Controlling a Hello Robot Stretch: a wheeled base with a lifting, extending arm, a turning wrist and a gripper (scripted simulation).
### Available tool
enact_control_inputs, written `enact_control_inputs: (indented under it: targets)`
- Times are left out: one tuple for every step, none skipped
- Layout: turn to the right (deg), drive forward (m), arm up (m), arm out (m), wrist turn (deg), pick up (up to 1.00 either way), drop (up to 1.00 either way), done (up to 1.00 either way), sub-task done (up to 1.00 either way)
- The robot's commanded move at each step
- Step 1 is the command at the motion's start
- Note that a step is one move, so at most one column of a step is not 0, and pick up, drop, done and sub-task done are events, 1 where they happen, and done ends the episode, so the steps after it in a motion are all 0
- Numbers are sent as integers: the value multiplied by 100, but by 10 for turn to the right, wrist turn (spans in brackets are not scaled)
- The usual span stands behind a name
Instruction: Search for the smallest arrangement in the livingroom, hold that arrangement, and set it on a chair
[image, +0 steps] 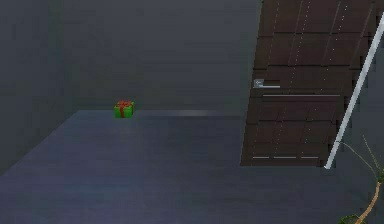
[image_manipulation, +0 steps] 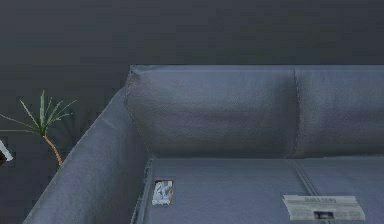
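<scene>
Spiky plant, likely candidate arrangement, stands just beside sofa armrest at arm side view's left edge; reach needs base shifted that way. Jaw state cannot be told.

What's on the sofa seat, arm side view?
On the sofa seat: a small flat dark-and-white item by the armrest, and a newspaper farther right. The seat's front is cut off at the bottom edge; whatever the newspaper covers is hidden.
</scene>
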Motion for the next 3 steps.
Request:
enact_control_inputs:
  targets:
    - [0,0,12,0,0,0,0,0,0]
    - [0,0,0,30,0,0,0,0,0]
    - [0,0,0,0,450,0,0,0,0]
